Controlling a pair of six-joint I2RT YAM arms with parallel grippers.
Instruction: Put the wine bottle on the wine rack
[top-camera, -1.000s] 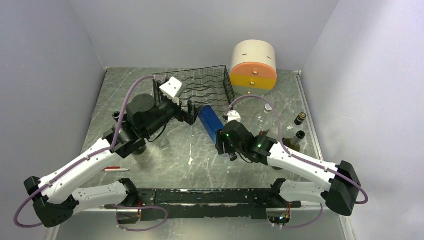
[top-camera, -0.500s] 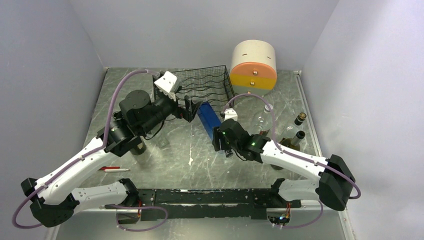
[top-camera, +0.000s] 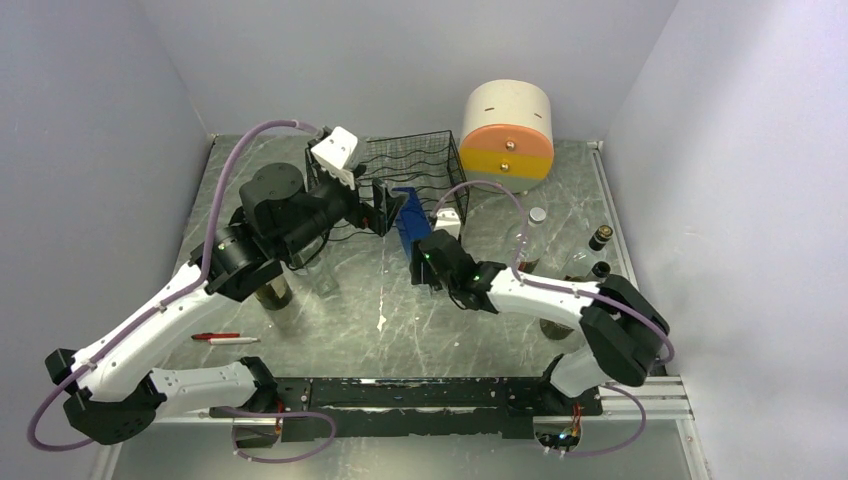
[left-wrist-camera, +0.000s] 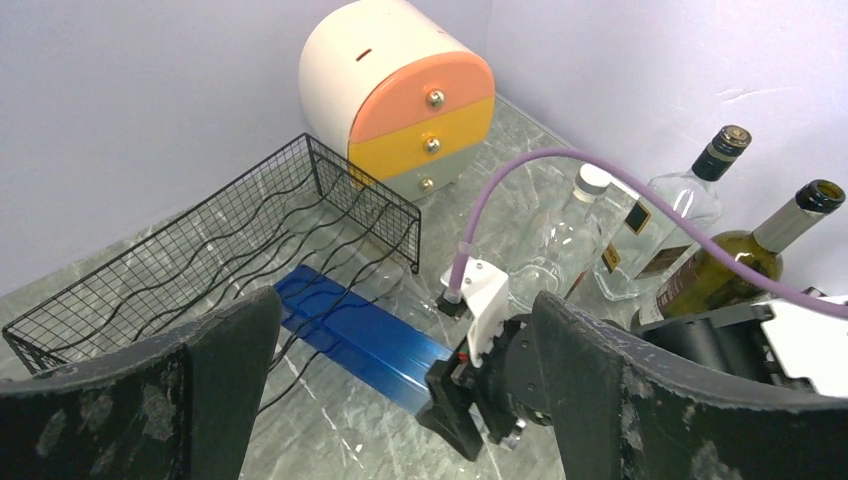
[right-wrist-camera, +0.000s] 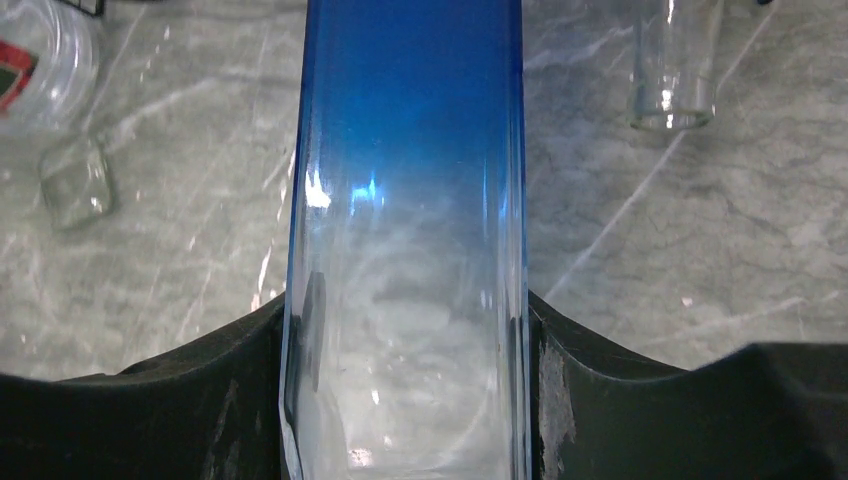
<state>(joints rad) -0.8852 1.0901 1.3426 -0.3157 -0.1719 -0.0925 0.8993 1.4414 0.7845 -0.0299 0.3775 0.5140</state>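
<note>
Where the right gripper (right-wrist-camera: 405, 340) is closed part-way, the blue bottle (right-wrist-camera: 410, 150) is clamped between its fingers by the clear end and lies nearly level, pointing straight ahead of it. Just ahead and to the left of that gripper, the left gripper (top-camera: 388, 210) is held with its jaws spread wide and nothing is gripped. Beyond both grippers the rack (top-camera: 410, 165) is seen, and the bottle's blue far end is met by its front wires. Off to the right gripper's right, three other bottles (left-wrist-camera: 680, 210) are grouped. Farther back on that side, a round drawer unit (top-camera: 507, 130) is set.
</note>
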